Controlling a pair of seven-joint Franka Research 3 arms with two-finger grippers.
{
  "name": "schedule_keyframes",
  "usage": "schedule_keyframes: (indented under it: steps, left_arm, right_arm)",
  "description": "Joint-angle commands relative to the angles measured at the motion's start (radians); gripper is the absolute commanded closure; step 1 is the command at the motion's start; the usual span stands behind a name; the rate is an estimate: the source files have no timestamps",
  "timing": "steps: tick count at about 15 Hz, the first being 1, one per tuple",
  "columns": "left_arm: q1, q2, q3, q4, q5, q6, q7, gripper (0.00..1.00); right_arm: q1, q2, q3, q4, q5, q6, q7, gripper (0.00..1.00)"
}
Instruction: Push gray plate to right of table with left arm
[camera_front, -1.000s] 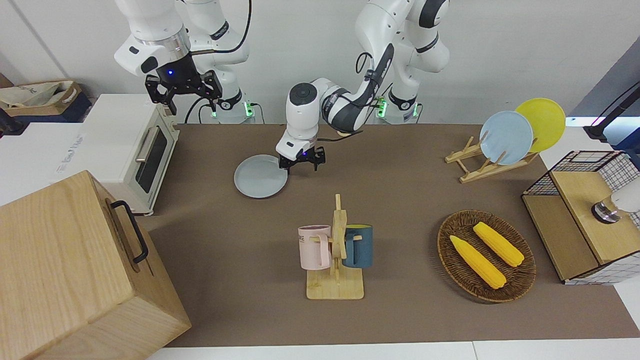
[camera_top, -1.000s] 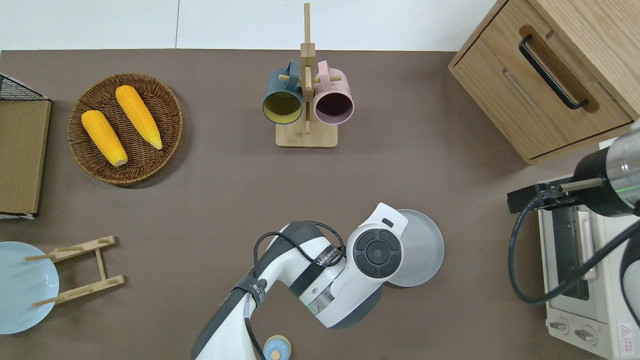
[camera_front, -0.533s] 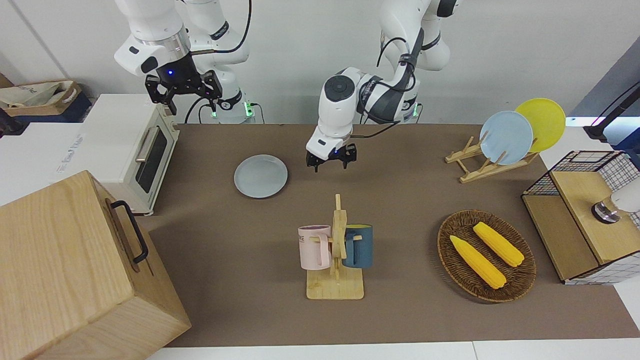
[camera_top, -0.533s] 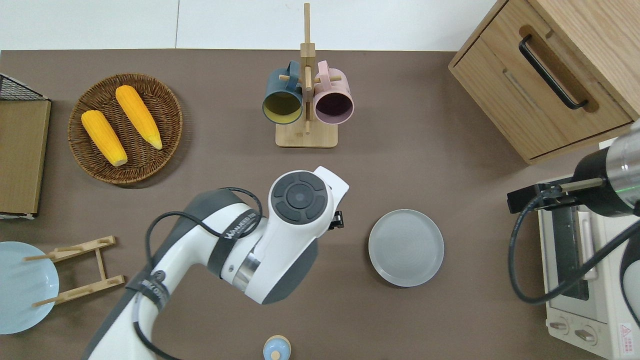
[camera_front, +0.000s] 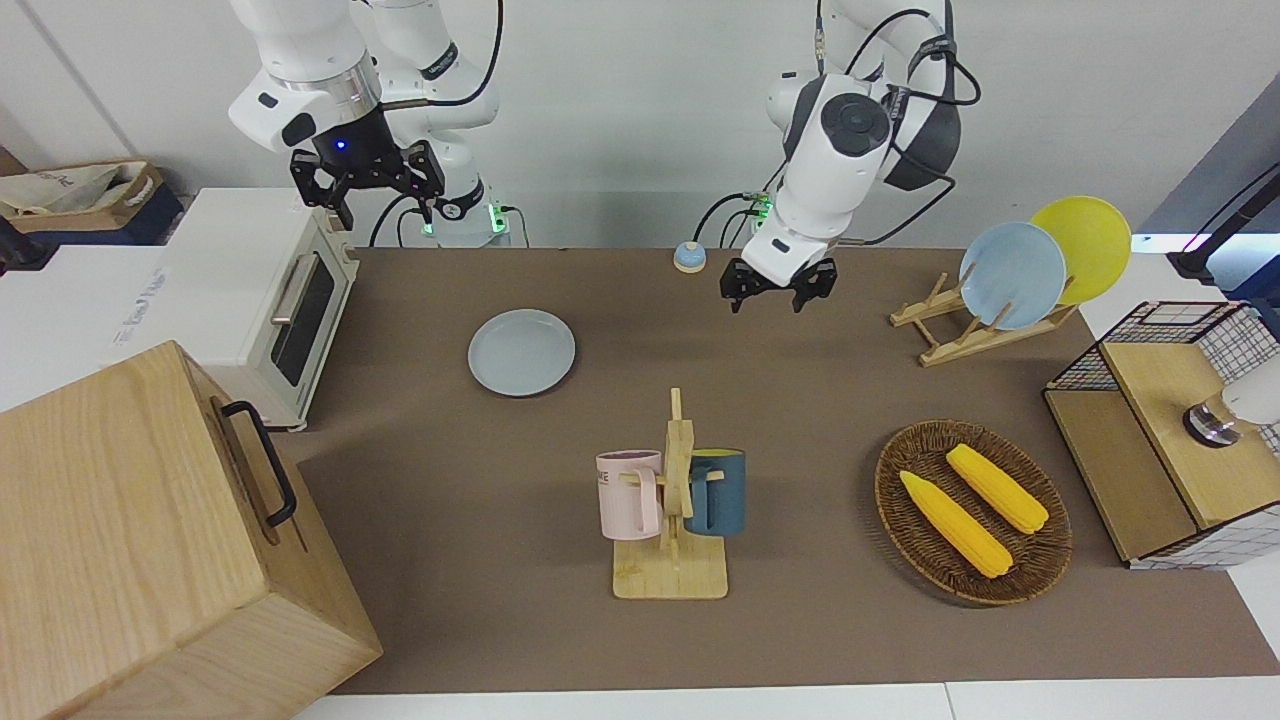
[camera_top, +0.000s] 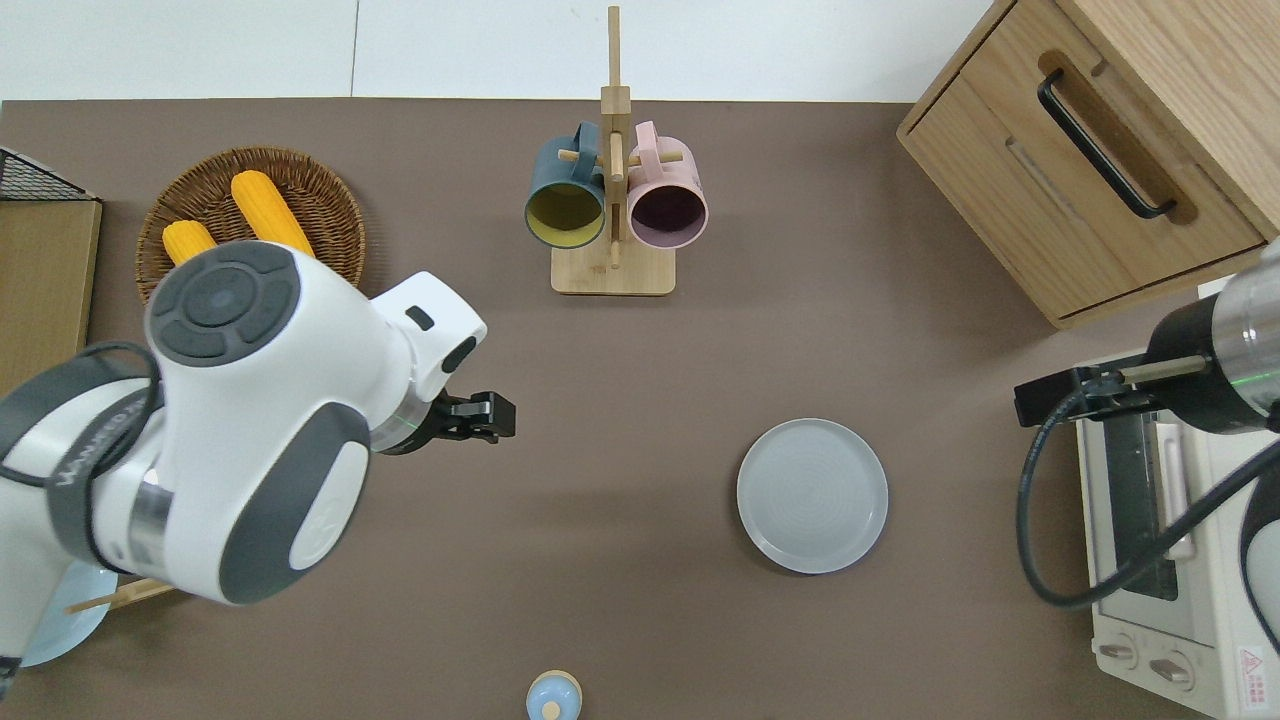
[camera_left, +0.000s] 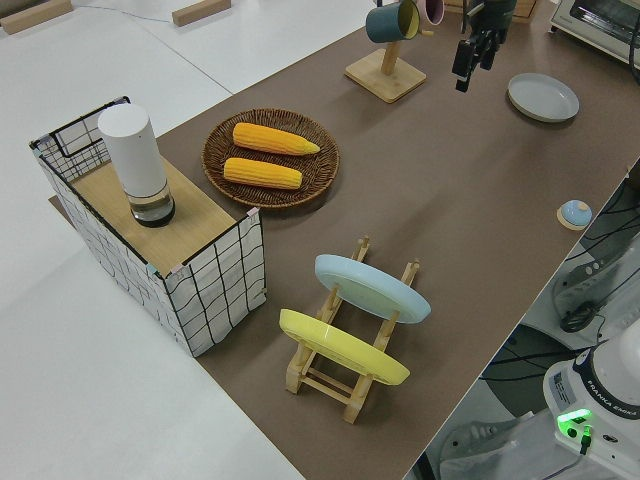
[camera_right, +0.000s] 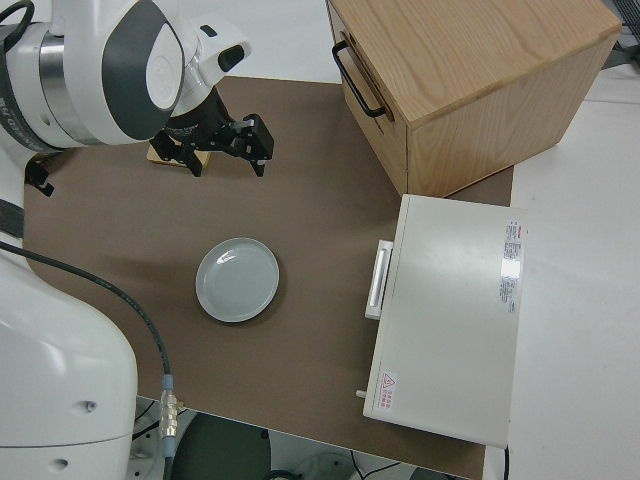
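Observation:
The gray plate (camera_front: 521, 352) lies flat on the brown table (camera_front: 800, 400), toward the right arm's end, next to the white toaster oven; it also shows in the overhead view (camera_top: 812, 495) and the right side view (camera_right: 237, 280). My left gripper (camera_front: 770, 297) is open and empty, raised in the air well away from the plate. The overhead view shows the left gripper (camera_top: 490, 418) over bare mat between the plate and the wicker basket. My right arm is parked, its gripper (camera_front: 385, 200) open.
A mug rack (camera_top: 612, 270) with a blue and a pink mug stands farther from the robots than the plate. A wicker basket (camera_front: 900, 470) holds two corn cobs. Also here: a plate rack (camera_front: 950, 335), a toaster oven (camera_front: 260, 290), a wooden cabinet (camera_front: 150, 540), a small blue bell (camera_front: 687, 258).
My left gripper left the plate's edge, rose, and swung toward the left arm's end of the table. The gray plate stayed in place. The right arm has not moved.

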Motion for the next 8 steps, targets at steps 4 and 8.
schedule_keyframes:
  steps: [4, 8]
  left_arm:
    - [0.155, -0.102, 0.012, -0.009, -0.002, -0.074, 0.218, 0.01]
    - [0.169, -0.101, 0.069, 0.093, -0.002, -0.144, 0.269, 0.01]
  right_arm:
    - [-0.011, -0.008, 0.006, 0.001, 0.008, -0.012, -0.003, 0.017]
    - [-0.011, -0.008, 0.004, 0.001, 0.008, -0.012, -0.003, 0.017]
